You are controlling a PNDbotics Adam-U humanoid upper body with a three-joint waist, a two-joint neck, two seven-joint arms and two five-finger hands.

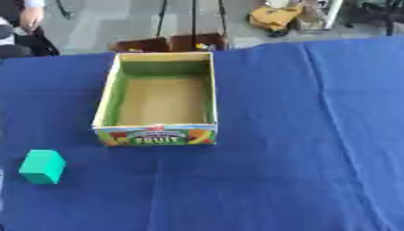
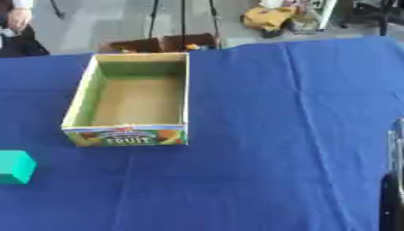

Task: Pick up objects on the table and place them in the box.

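teal green block (image 1: 42, 166) sits on blue tablecloth (image 1: 276, 135), left of and nearer than open empty cardboard fruit box (image 1: 156, 135), apart from it, awaiting pickup. hands' state cannot tell; only dark arm edge (image 2: 392, 180) shows right.

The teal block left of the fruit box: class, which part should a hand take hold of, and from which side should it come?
Probably from above, fingers and thumb on two opposite upright faces of the teal block. It stands alone on the blue cloth, flat-sided, with open space all round, clear of the box. The left side is nearer, so the left hand likely suits.
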